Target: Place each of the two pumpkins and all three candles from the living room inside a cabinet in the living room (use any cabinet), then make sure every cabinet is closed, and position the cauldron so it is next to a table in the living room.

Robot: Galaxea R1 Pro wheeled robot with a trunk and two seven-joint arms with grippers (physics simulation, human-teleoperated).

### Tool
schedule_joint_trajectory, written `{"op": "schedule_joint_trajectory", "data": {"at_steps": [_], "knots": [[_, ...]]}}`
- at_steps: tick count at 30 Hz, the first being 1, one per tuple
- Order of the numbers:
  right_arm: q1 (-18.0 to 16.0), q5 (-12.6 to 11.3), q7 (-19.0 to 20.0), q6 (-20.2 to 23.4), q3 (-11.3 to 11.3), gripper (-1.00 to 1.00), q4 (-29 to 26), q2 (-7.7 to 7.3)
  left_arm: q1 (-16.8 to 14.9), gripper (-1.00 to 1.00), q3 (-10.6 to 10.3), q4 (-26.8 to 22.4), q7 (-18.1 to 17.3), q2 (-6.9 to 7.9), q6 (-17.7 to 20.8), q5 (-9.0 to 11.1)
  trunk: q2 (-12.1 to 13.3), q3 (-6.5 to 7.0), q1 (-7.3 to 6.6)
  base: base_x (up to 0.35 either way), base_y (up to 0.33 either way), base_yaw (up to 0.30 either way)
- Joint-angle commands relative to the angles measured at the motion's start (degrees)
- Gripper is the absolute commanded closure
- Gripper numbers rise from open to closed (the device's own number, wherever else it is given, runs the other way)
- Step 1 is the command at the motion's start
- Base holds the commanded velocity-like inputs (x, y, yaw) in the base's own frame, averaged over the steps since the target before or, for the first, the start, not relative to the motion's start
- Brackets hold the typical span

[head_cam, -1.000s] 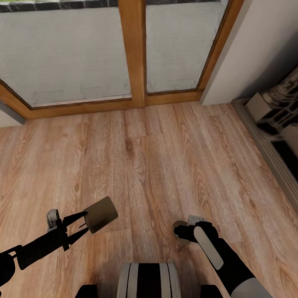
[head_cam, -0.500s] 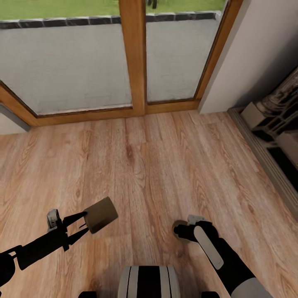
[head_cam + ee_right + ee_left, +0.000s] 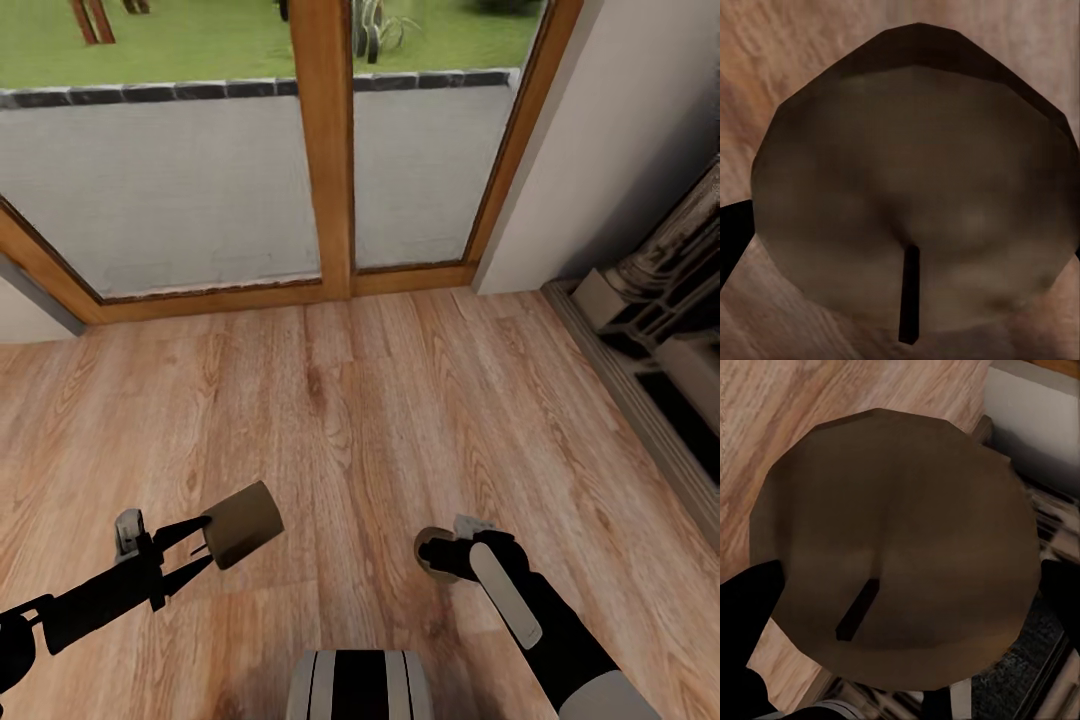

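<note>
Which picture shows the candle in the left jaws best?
The left wrist view: the left candle shows big, end-on, with its dark wick. The head view shows it small, sideways in the left gripper.

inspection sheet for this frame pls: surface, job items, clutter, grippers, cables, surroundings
Surface: wood plank floor, bare where seen.
Job's things: one candle in the left gripper, lifted off the floor; a second candle in the right gripper. Wicks face both wrist cameras.
Clutter: nothing seen.
Grippers: both with jaws closed on a candle.
Cables: nothing seen.
Surroundings: wood-framed glass doors ahead, patio and grass beyond; white wall; shelving at the right edge.
</note>
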Motion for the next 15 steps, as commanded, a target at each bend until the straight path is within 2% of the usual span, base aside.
{"op": "schedule_joint_trajectory", "data": {"at_steps": [1, 3, 4, 15], "knots": [[-0.02, -0.67, -0.64, 0.14, 0.12, 1.00, -0.34, -0.08, -0.02, 1.00, 0.08, -0.04, 0.59, -0.02, 0.20, 0.18, 0.00, 0.19, -0.03, 0.000, 0.000, 0.000], [-0.02, -0.81, -0.66, 0.37, 0.01, 1.00, -2.27, -0.11, -0.02, 1.00, 0.13, -0.03, 0.60, -0.05, 0.17, -2.09, 0.03, 0.63, -0.08, 0.000, 0.000, 0.000], [-0.02, -0.83, -0.66, 0.43, -0.01, 1.00, -2.73, -0.11, -0.02, 1.00, 0.13, -0.03, 0.60, -0.05, 0.14, -2.51, 0.04, 0.86, -0.11, 0.000, 0.000, 0.000], [-0.02, -0.93, -0.67, 0.69, -0.04, 1.00, -3.50, -0.29, -0.03, 1.00, 0.11, -0.03, 0.66, -0.14, 0.01, -3.94, 0.19, 3.29, -0.39, 0.000, 0.000, 0.000]]}}
